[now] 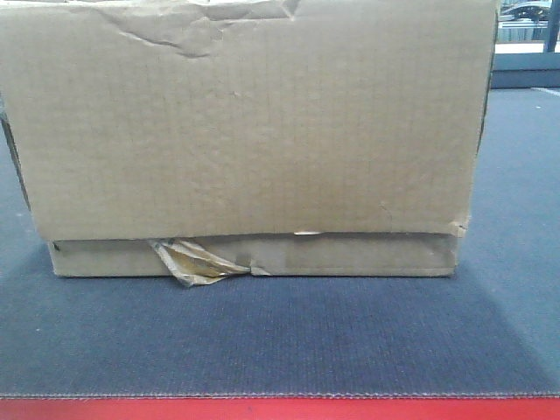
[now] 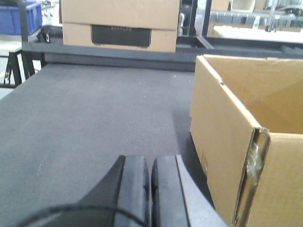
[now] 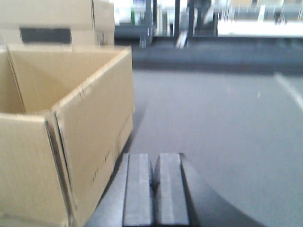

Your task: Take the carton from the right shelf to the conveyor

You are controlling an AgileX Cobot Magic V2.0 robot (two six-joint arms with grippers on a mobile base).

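A brown open-topped carton stands on the dark grey belt and fills the front view; torn tape hangs at its lower front edge. My left gripper is shut and empty, just left of the carton's left wall. My right gripper is shut and empty, just right of the carton's right wall. Neither gripper touches the carton. The grippers do not show in the front view.
A red strip runs along the belt's near edge. Another carton with a dark label stands beyond the belt's far end. A blue crate is at the far left. A white floor line is at the right.
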